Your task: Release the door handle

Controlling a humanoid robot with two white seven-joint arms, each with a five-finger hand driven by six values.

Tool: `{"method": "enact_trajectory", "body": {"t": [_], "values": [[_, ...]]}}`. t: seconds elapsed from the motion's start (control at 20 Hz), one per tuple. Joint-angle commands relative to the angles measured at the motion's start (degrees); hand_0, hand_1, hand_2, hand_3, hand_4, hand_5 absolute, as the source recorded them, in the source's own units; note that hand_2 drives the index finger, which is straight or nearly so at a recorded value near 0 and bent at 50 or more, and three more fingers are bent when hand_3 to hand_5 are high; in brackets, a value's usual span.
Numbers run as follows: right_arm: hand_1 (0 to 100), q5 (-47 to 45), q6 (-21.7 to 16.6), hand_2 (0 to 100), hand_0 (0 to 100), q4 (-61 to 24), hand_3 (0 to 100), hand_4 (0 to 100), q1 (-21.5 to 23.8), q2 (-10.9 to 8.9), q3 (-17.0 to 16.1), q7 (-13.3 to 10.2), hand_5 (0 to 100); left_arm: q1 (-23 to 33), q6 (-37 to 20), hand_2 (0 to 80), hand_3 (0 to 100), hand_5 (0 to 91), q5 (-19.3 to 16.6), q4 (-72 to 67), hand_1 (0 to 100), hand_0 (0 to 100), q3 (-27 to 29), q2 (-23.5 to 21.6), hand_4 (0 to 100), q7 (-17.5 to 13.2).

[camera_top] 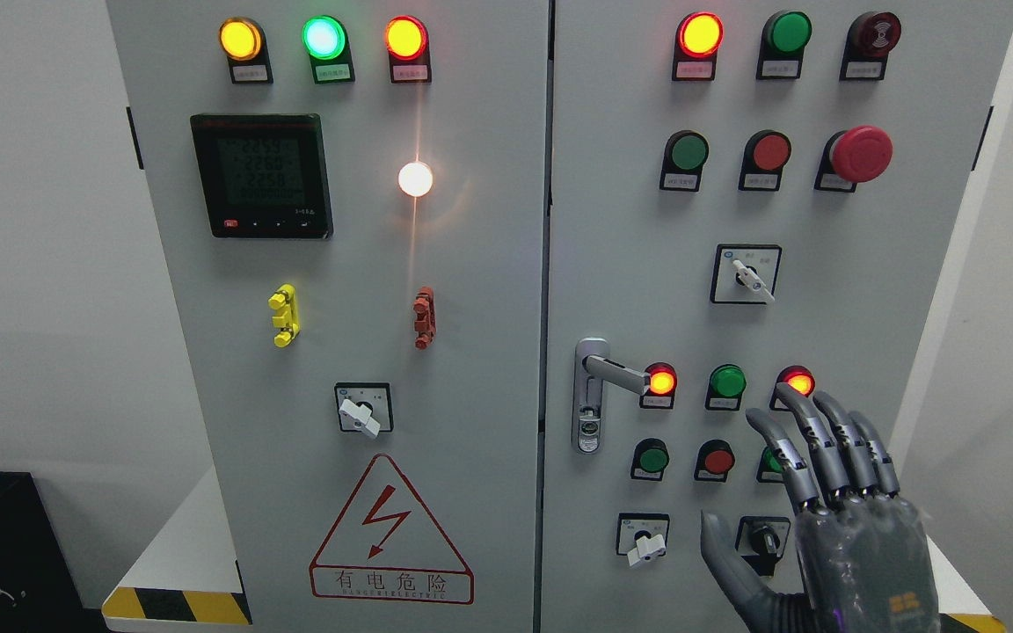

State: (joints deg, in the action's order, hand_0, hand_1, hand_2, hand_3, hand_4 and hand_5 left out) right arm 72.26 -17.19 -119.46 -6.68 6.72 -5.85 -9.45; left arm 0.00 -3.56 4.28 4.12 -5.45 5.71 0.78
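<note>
the door handle [605, 376] was a silver metal lever on a tall narrow backplate, mounted at the left edge of the right cabinet door. its lever pointed right and slightly downward, its tip ending just beside a lit red lamp. a keyhole sat low on the backplate. nothing touched it.

A: What colours mark the pale grey cabinet [471, 352]?

B: Above its silver door handle [599, 387], lamps glow amber, green and red; a red mushroom button [861, 153] sits upper right of the handle.

A: And left of the handle?

B: A red-outlined lightning triangle [390, 532], yellow [284, 316] and red [424, 317] clips. The dark grey hand [832, 519] is lower right; yellow-black stripes [174, 605] edge the surface.
</note>
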Motion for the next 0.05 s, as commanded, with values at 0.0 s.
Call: {"method": "enact_trajectory", "body": {"t": [0.0], "values": [[31,-0.19,-0.03,9,52,-0.25,14,14,0.17,0.40,-0.48,0.13,3,0.97,-0.05,0.0,0,0.0,-0.06,-0.08,56,12,0.00,0.00,0,0.01]]}}
